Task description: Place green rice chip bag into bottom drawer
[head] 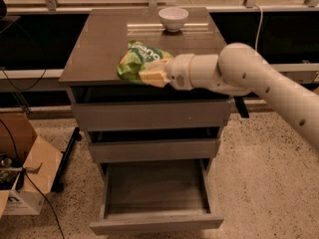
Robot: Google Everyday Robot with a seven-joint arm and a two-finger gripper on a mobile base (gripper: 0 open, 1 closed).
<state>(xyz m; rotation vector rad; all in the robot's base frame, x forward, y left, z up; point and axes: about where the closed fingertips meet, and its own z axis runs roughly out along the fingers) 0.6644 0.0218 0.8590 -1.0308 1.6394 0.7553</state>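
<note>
The green rice chip bag is a crinkly light-green bag held at the front edge of the grey cabinet's top, lifted slightly and jutting over the edge. My gripper reaches in from the right and is shut on the bag's lower right side, with pale fingers clamped on it. The bottom drawer is pulled open below, showing a flat grey floor with nothing in it. The two drawers above are closed or nearly so.
A white bowl stands at the back of the cabinet top. A cardboard box with cables sits on the speckled floor at lower left. A railing and glass wall run behind the cabinet.
</note>
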